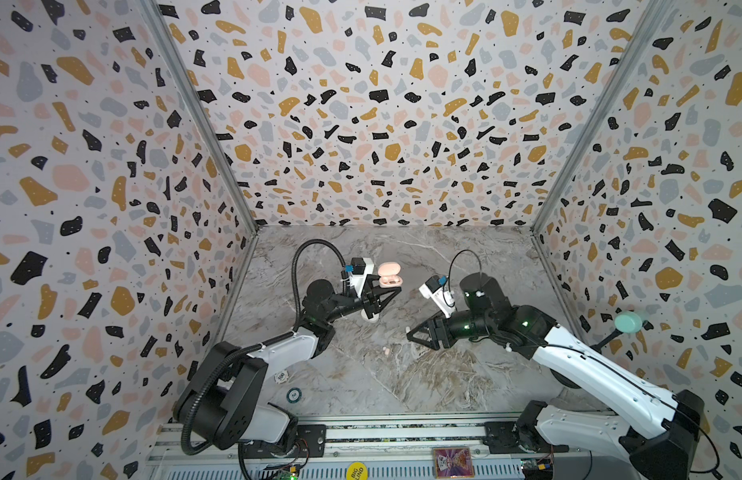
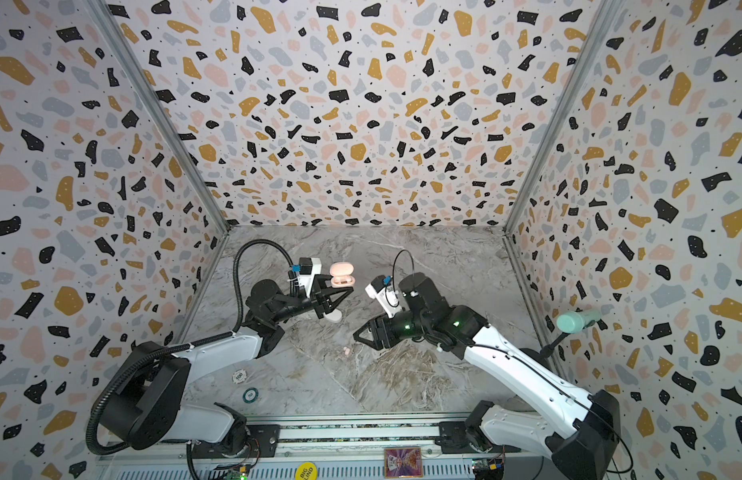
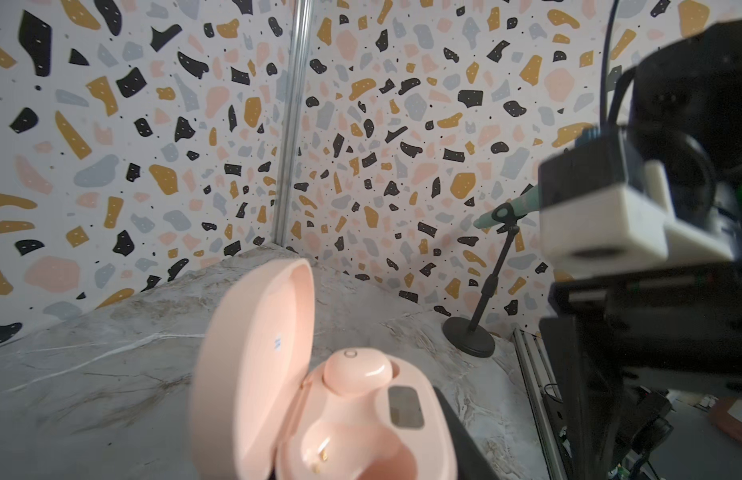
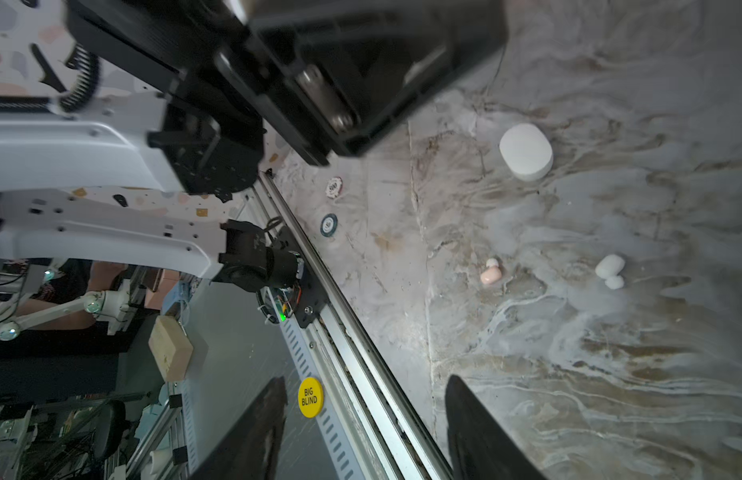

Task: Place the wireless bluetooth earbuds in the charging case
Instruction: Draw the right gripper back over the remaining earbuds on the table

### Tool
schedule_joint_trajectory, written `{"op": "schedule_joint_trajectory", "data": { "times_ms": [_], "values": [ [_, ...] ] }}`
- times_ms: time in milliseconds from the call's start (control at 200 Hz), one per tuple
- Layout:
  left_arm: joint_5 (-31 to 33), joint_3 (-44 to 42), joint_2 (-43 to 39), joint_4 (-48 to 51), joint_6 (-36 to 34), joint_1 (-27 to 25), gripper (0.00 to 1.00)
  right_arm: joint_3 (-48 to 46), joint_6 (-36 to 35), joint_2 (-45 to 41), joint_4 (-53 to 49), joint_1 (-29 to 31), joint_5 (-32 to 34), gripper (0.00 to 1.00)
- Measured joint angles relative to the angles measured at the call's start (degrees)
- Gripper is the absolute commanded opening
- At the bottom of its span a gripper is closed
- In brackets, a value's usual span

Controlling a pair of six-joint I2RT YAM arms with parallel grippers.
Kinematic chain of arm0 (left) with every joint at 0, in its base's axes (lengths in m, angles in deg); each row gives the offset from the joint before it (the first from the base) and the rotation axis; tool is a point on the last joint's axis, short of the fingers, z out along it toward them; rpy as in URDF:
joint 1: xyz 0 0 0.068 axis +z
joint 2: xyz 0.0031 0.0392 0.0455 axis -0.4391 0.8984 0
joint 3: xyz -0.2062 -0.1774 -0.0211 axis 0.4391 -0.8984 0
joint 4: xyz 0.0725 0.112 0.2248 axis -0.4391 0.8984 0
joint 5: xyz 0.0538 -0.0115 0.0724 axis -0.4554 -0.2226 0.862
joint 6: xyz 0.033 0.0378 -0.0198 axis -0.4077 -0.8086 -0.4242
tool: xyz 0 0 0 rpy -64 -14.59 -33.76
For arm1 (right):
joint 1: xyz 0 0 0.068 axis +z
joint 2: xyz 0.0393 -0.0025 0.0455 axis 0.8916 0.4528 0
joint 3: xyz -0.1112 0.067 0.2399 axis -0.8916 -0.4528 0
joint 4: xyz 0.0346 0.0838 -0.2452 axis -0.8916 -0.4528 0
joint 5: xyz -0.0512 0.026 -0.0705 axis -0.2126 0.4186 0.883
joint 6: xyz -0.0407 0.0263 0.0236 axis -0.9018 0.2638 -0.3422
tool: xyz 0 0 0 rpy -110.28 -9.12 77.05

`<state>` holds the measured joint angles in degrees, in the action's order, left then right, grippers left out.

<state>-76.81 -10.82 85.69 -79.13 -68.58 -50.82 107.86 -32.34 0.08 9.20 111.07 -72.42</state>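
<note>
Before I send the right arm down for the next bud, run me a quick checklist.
1. Lid open on the pink case: ok.
2. Case clamped in the left gripper: ok.
3. A free slot in the case: ok; the seated pink bud fills the other.
4. The right gripper open and empty: ok.
5. The loose pink bud lying on the table, nothing touching it: ok.
6. Which way that bud faces for the slot: cannot tell.
</note>
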Motion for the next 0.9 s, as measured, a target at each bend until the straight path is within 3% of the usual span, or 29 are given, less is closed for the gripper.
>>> {"op": "schedule_joint_trajectory", "data": {
  "times_ms": [350, 561, 896],
  "values": [
    [0.4, 0.0, -0.3, -0.2, 0.5, 6.0, 0.43, -0.3, -1.0, 24.2, 5.1, 13.2, 20.0, 0.61],
    [0.7, 0.0, -0.3, -0.2, 0.4, 8.4, 0.43, 4.1, -2.7, 32.1, 6.5, 14.8, 28.8, 0.56],
    [0.6, 0.0, -0.3, 0.0, 0.1, 9.3, 0.43, 9.6, -4.1, 40.3, 6.6, 15.1, 36.6, 0.50]
  ]
}}
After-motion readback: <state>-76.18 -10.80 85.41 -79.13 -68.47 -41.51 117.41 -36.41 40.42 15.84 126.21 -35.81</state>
